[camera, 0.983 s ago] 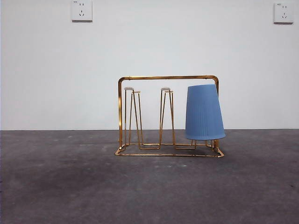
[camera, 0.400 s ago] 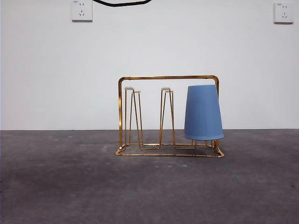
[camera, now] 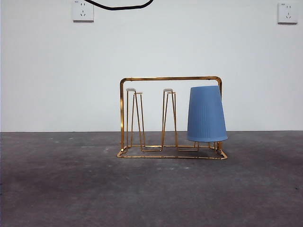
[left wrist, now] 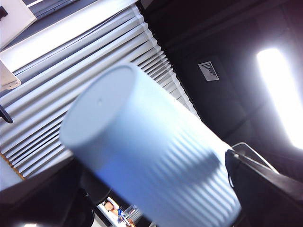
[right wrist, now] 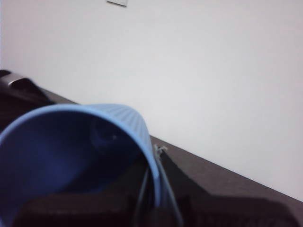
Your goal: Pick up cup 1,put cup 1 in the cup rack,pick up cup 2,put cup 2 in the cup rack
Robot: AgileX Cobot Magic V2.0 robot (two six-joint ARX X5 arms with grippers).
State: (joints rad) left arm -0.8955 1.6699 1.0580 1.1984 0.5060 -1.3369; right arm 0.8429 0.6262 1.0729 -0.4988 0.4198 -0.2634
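The gold wire cup rack (camera: 142,79) stands mid-table in the front view. A blue ribbed cup (camera: 206,113) hangs upside down over its right-hand prong. Neither gripper shows in the front view. In the left wrist view my left gripper (left wrist: 151,170) is open at a pale blue ribbed cup (left wrist: 142,156), whose closed bottom points up toward the ceiling. My right gripper (right wrist: 151,194) is shut on the rim of a blue cup (right wrist: 71,156), and its open mouth faces the camera. Which of these is cup 1 or cup 2 I cannot tell.
A black cable (camera: 118,6) loops in at the top edge of the front view. Two bare upright prongs (camera: 135,118) stand at the rack's left and middle. Dark grey table (camera: 71,189) runs back to a white wall with two sockets.
The black cable has come into the top of the front view and dropped slightly. The cup on the rack has rocked a little left, then back.
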